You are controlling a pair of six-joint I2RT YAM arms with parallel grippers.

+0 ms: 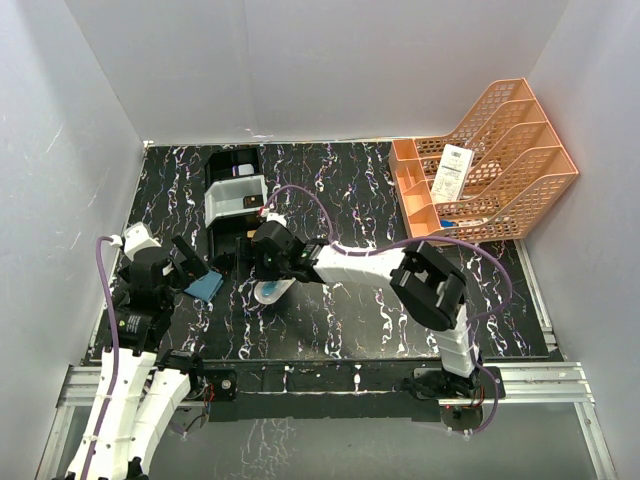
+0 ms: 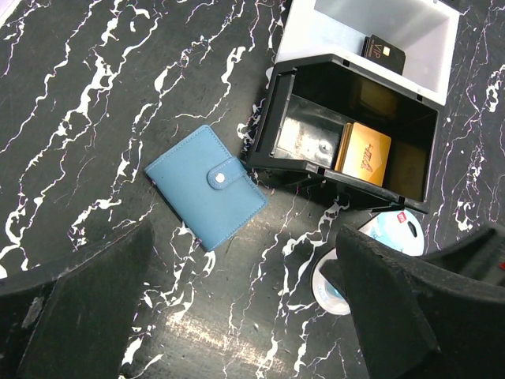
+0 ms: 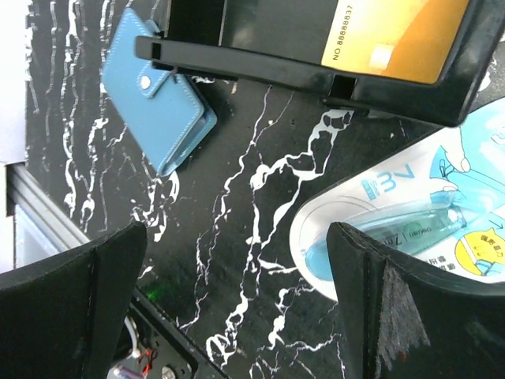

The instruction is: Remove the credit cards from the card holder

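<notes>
Left end effector (image 2: pixel 237 316) and right end effector (image 3: pixel 237 308): I see both spread wide, gripping nothing, above the desk (image 2: pixel 95 95). The card holder (image 2: pixel 207 185) lies snapped shut just beside the tray (image 2: pixel 264 118); a gold card (image 2: pixel 364 152) sits inside the tray.

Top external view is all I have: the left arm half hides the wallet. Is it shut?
Observer: Yes. The left wrist view shows the wallet lying flat on the table, snapped shut.
Operator: Any cards outside it?
Observer: A gold card sits in the tray's black compartment, and a black card in the white one.
Operator: And the left pincer?
Observer: The left pincer is open and empty, with the wallet just ahead of its tips.
</notes>
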